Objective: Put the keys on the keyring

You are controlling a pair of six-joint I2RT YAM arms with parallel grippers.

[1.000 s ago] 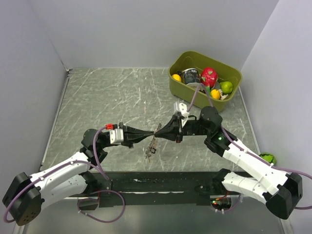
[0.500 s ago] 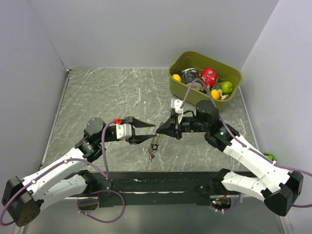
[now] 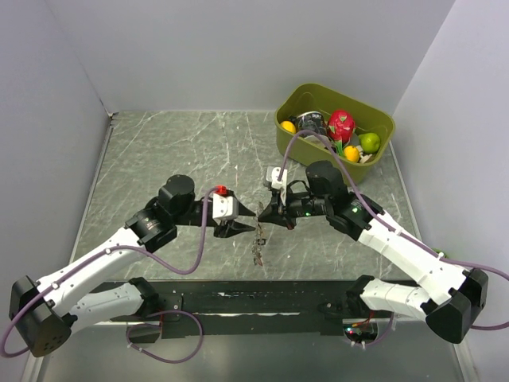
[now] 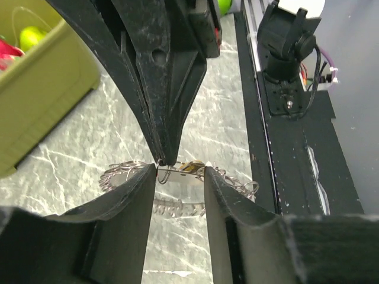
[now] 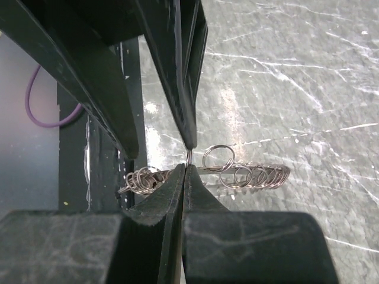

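Marbled grey desk (image 3: 159, 159) below; right pincer (image 5: 185, 165) clenched on the dangling keyring (image 5: 237, 174), left pincer (image 4: 180, 177) released, fingers straddling its wire

Thin keyring (image 5: 256, 176) in tight right claw (image 5: 185, 167)

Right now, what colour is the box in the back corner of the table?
Olive green. The box shows best in the top external view.
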